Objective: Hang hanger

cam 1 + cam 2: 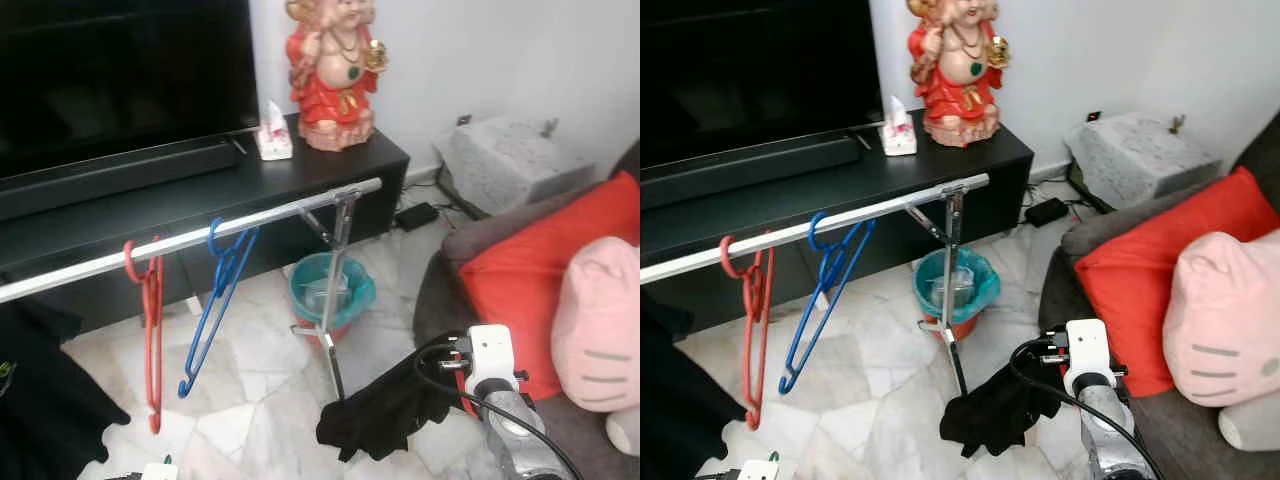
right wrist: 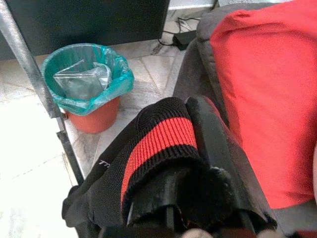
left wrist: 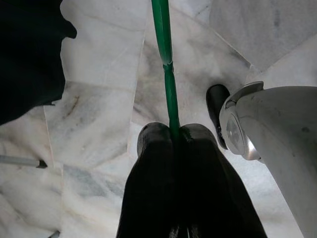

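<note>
Green hanger (image 3: 167,74) ran from top centre of left wrist view down into left gripper (image 3: 174,136), fingers pressed together on it, above marble floor (image 3: 99,124). Right gripper (image 2: 190,148) at lower right of head views, fingers clamped on black garment (image 1: 385,415) with red-striped cuff (image 2: 158,141). Silver rail (image 1: 200,238) crossed left half of frame; red hanger (image 1: 150,320) and blue hanger (image 1: 215,305) hung on it, near each other. Teal-lined bin (image 1: 330,295) stood behind rail's stand at centre. Red cushion (image 1: 530,270) on sofa at right.
</note>
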`<state>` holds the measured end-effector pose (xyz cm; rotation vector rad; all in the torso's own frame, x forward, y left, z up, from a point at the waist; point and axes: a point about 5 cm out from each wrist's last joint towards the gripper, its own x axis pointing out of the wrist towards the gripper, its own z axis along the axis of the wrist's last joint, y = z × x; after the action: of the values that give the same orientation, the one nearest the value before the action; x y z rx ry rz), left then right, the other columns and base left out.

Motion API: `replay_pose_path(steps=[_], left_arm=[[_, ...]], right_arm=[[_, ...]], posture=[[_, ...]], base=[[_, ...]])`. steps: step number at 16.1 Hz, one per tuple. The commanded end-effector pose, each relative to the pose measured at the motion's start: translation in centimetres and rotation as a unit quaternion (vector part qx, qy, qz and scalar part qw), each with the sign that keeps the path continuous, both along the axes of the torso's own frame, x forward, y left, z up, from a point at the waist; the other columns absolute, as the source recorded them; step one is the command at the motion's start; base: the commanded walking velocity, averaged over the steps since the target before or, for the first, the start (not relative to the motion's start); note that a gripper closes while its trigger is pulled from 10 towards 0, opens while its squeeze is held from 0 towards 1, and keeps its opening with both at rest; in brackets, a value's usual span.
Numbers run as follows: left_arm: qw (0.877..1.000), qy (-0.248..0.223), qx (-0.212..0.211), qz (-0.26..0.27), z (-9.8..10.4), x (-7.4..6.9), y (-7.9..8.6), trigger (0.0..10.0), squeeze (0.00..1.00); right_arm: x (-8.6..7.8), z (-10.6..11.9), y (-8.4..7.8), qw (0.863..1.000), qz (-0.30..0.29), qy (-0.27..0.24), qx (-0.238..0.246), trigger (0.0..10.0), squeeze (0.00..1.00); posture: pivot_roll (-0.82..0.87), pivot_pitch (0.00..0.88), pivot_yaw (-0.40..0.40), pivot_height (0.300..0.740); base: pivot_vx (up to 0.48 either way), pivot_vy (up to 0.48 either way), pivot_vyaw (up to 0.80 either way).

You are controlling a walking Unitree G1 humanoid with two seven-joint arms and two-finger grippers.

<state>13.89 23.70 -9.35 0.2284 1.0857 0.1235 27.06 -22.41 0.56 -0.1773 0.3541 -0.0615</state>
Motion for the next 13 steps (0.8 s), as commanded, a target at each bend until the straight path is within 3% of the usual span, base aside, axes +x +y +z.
replay_pose_path(steps=[1,3,11,13], left_arm=[[1.000,0.011,0.002,-0.006,-0.15,-0.55,0.18,10.0,0.00],[1.000,0.013,0.003,-0.009,-0.19,-0.65,0.19,10.0,0.00],[1.000,0.014,-0.004,-0.010,-0.35,-0.89,-0.19,10.0,0.00],[1.000,0.016,-0.005,-0.010,-0.40,-1.03,-0.21,10.0,0.00]], right_arm=[[0.21,0.18,-0.21,1.000,-0.005,0.000,0.000,10.0,0.00],[0.20,0.16,-0.15,1.000,-0.004,0.000,-0.001,10.0,0.00],[0.28,0.26,-0.24,1.000,-0.006,-0.003,0.002,10.0,0.00],[0.32,0.31,-0.26,1.000,-0.005,-0.004,0.004,10.0,0.00]], posture=[[0.08,0.000,-0.027,0.740],[0.08,0.000,-0.026,0.740],[0.08,0.000,-0.030,0.740],[0.08,0.000,-0.032,0.740]], base=[[0.000,0.000,-0.78],[0.000,0.000,-0.77],[0.000,0.000,0.00],[0.000,0.000,-0.79]])
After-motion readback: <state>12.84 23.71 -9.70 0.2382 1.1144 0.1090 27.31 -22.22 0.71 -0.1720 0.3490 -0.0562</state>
